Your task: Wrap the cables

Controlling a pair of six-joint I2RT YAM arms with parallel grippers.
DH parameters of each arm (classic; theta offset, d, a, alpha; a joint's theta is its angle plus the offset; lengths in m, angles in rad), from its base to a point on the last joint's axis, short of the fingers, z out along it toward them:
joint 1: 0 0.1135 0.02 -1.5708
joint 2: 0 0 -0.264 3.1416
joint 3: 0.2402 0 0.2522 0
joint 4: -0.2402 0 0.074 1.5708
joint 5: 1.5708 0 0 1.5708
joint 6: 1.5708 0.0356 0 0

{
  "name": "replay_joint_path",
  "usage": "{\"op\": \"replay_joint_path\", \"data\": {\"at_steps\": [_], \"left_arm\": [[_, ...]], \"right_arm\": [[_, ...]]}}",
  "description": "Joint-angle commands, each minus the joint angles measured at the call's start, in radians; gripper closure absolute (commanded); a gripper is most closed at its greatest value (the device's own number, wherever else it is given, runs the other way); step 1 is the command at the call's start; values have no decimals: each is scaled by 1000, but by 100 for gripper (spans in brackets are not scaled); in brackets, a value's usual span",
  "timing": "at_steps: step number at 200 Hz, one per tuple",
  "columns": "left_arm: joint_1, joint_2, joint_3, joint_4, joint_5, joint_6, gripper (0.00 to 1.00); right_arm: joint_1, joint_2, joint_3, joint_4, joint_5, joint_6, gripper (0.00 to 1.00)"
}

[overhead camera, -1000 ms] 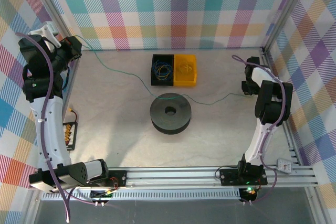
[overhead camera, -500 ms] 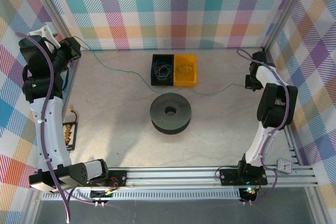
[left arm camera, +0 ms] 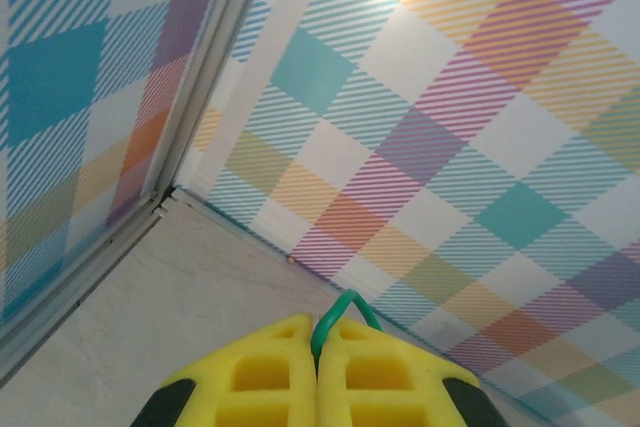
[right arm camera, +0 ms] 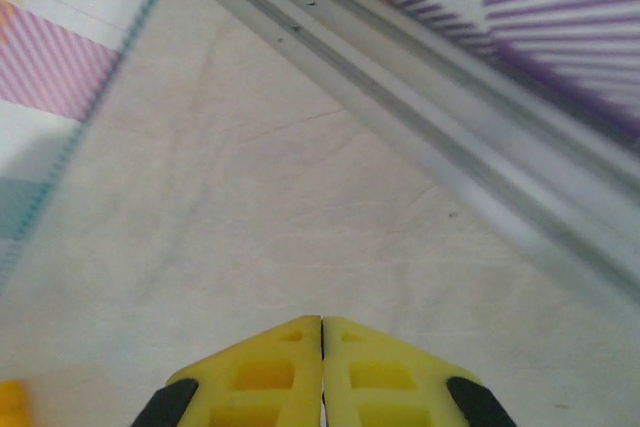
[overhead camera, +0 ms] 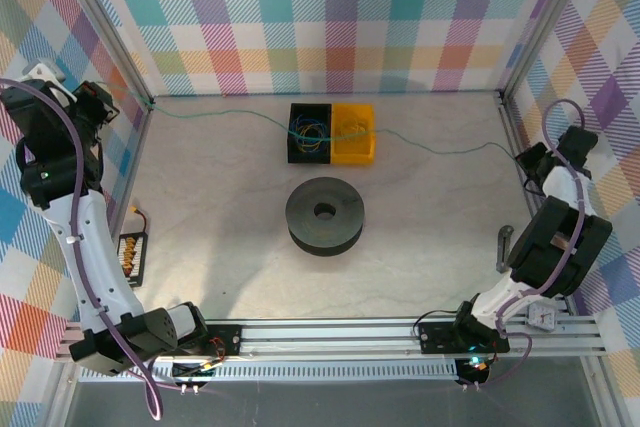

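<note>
Green cable (left arm camera: 346,297) slightly slack; left gripper (left arm camera: 318,332), right gripper (right arm camera: 322,327) clamped.

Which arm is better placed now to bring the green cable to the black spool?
Probably right: the right gripper holds the green cable nearer the spool; the left gripper holds its other end in the far corner.

Left arm (overhead camera: 80,237) reared tall, wrist at far-left corner; right arm (overhead camera: 555,237) swung out to right edge. Yellow-fingered left gripper (left arm camera: 318,322) and right gripper (right arm camera: 322,321) both pinched tight, one at each end of thin green wire (left arm camera: 347,296).
</note>
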Motion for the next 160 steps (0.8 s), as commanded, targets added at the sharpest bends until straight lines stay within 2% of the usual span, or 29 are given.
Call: {"op": "replay_joint_path", "data": {"at_steps": [1,46,59,97,136,150,160], "left_arm": [[58,-11,-16,31,9,-42,100],[147,-6,-31,51,47,-80,100],[161,-7,-34,56,49,-84,100],[194,-5,-35,54,56,-89,100],[254,-9,-33,57,71,-116,100],[266,-6,-33,69,87,-132,100],[266,-3,-33,79,101,-140,100]], "right_arm": [[-51,-15,-61,227,-200,237,100],[-125,47,-190,575,-359,553,100],[-159,77,-216,669,-384,633,100],[-174,161,-262,893,-420,808,100],[-185,186,-278,966,-428,862,100],[-185,174,-269,940,-437,832,100],[-181,145,-250,856,-444,754,100]]}}
